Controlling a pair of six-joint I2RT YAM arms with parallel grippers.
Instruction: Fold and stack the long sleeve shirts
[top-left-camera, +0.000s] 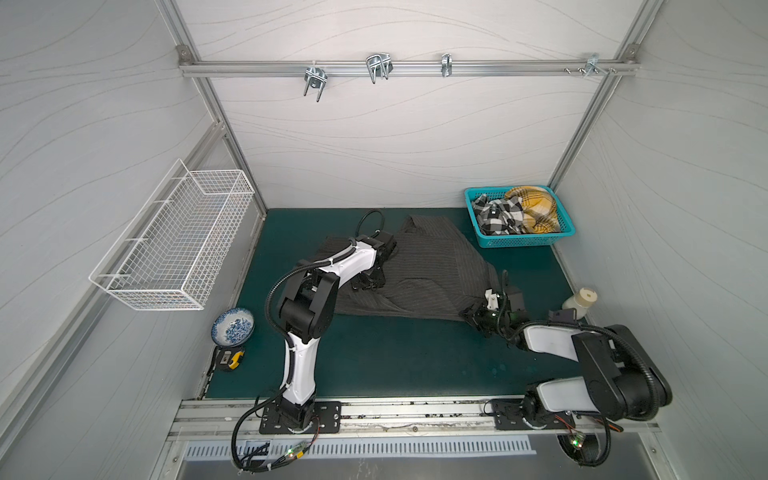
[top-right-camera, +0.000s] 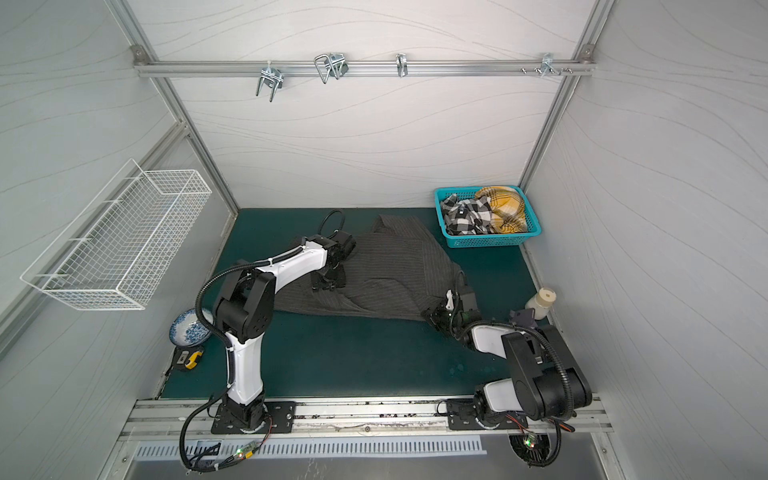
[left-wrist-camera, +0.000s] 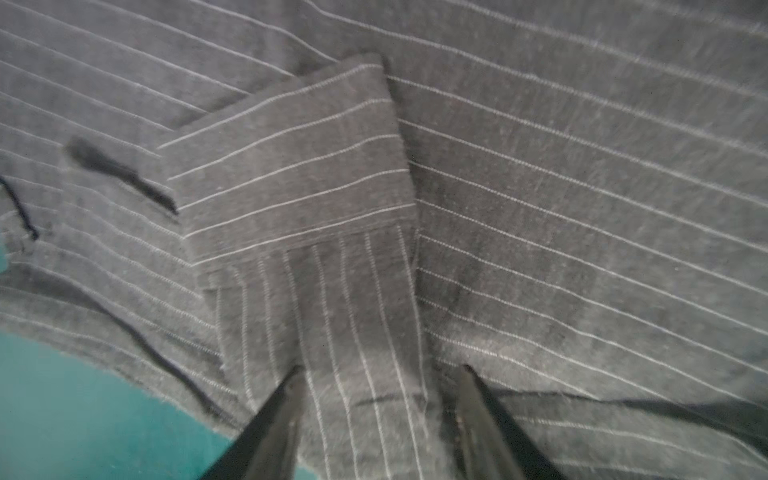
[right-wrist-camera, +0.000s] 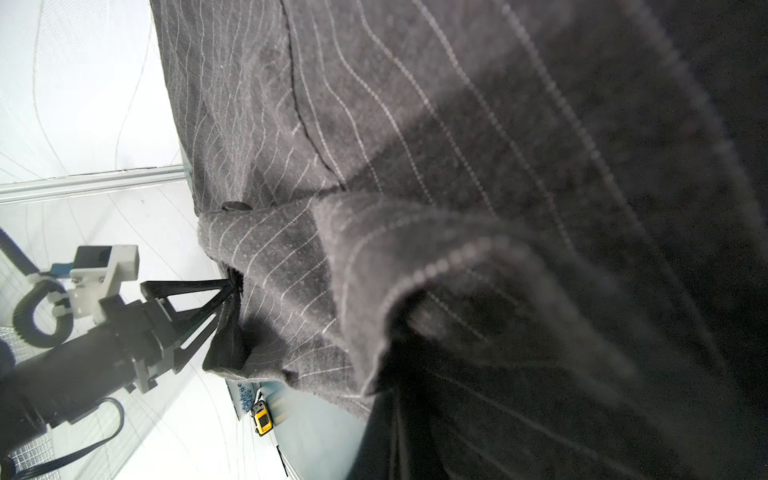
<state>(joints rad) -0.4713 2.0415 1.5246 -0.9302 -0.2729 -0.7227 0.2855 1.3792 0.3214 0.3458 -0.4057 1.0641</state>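
A grey shirt (top-left-camera: 432, 266) lies rumpled and partly spread on the green tabletop (top-left-camera: 395, 353), at the middle and toward the back edge. Two more shirts, a checked shirt (top-left-camera: 498, 216) and a yellow shirt (top-left-camera: 536, 208), sit bunched in a basket (top-left-camera: 486, 241) at the back right corner, not yet folded.

My left gripper (left-wrist-camera: 382, 368) points down over the shirt's left part. In the left wrist view its jaws stand apart, one on each side of a sleeve (left-wrist-camera: 353, 311) laid across the body, with the cuff (left-wrist-camera: 291, 166) flat just beyond them. Nothing is clamped there.

My right gripper (top-left-camera: 476, 318) is low at the shirt's corner nearest the right edge. Its jaws are together, and I judge they pinch that corner: cloth runs taut to it and drapes close over its camera.

Risks as I see them:
- A pull from the right could drag the whole shirt and slide the loose sleeve off the body.
- If the left jaws close here, they may catch the layer beneath along with the sleeve.
- A bottle (top-left-camera: 579, 305) stands by the right edge, just beside my right arm, and a swing could topple it.
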